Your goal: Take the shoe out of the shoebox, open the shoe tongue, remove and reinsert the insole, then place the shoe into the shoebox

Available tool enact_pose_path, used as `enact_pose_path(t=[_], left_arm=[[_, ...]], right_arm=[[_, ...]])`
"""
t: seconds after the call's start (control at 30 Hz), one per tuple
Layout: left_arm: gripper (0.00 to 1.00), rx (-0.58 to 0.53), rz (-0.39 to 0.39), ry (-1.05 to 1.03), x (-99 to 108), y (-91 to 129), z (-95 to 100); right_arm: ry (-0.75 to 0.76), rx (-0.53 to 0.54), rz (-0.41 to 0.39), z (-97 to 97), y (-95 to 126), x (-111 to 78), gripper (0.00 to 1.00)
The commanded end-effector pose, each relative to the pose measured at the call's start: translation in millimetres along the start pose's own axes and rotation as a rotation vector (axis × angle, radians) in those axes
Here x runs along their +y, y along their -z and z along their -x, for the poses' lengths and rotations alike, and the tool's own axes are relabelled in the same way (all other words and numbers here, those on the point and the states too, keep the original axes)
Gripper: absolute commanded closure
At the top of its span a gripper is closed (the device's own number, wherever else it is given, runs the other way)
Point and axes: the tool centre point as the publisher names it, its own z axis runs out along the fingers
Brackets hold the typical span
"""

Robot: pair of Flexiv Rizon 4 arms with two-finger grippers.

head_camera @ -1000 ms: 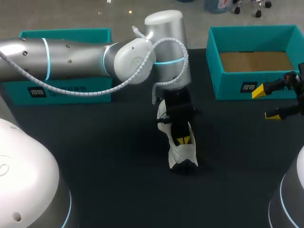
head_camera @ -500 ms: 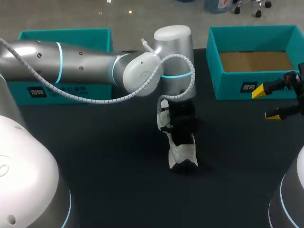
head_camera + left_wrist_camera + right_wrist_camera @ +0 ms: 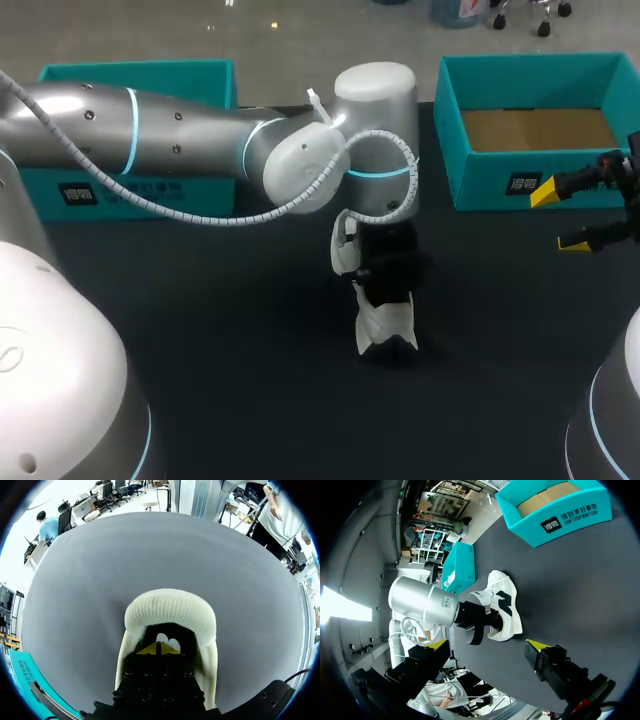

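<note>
A white shoe with black trim (image 3: pixel 385 322) stands on the black table (image 3: pixel 230 350) near the middle. My left arm (image 3: pixel 180 145) reaches across from the left, and its gripper (image 3: pixel 385 262) points down into the shoe's opening. In the left wrist view the left gripper (image 3: pixel 159 649) is shut, its yellow tips together inside the shoe (image 3: pixel 170 611), with something pale just beyond them. I cannot tell whether the tips pinch anything. My right gripper (image 3: pixel 562 218) hovers open at the right edge, well clear of the shoe (image 3: pixel 505 605). Its yellow fingertips (image 3: pixel 535 645) stand wide apart with nothing between them.
An open teal shoebox (image 3: pixel 452 130) with a brown cardboard floor stands at the back right, just behind the right gripper. A second teal box (image 3: pixel 135 190) sits at the back left, behind the left arm.
My left arm has shifted a little right and its gripper has sunk deeper into the shoe, so its yellow tips no longer show from above. The right arm has kept still.
</note>
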Motion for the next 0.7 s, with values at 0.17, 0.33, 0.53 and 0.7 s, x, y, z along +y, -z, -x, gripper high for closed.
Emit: enact_pose_path(t=[0.17, 0.33, 0.53, 0.7], left_arm=[[1.0, 0.0, 0.045, 0.002, 1, 25, -7.4], [1.0, 0.005, 0.08, 0.007, 9, 15, -2.7], [1.0, 0.03, 0.111, 0.003, 15, 0, -0.3], [1.0, 0.042, 0.119, 0.004, 15, -5, -2.2]], right_arm=[[0.0, -0.001, 0.0, 0.2, 0, -0.2, 0.0], [0.0, -0.001, 0.0, 0.2, 0, -0.2, 0.0], [0.0, -0.001, 0.0, 0.2, 0, -0.2, 0.0], [0.0, -0.001, 0.0, 0.2, 0, -0.2, 0.0]])
